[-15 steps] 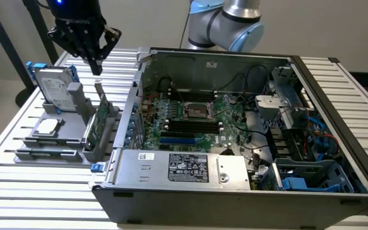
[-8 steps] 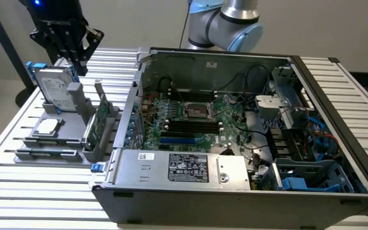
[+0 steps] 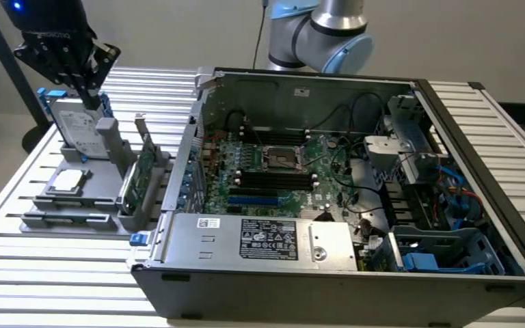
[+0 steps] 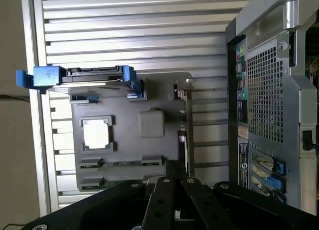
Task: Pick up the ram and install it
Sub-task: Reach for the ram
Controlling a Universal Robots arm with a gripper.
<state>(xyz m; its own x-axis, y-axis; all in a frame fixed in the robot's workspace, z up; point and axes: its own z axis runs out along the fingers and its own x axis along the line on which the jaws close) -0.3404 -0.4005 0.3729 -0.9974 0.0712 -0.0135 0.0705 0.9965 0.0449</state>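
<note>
Ram (image 3: 66, 216) (image 4: 122, 169) sits at the grey holder's (image 3: 98, 179) edge farthest from the hard drive (image 3: 76, 130), long axis parallel to that edge. I see a thin, dark green-black strip, clips at both ends. Gripper (image 3: 90, 101) (image 4: 177, 172) hangs over the grey holder, jaws pressed together, pinching nothing.

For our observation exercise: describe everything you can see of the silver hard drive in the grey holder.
The hard drive is a silver, metal-looking box with a white label, framed by a blue plastic bracket. It stands on edge in a slot of the grey holder, on the exterior view's left of the open computer case. The hand hangs in front of it in the exterior view.
</note>
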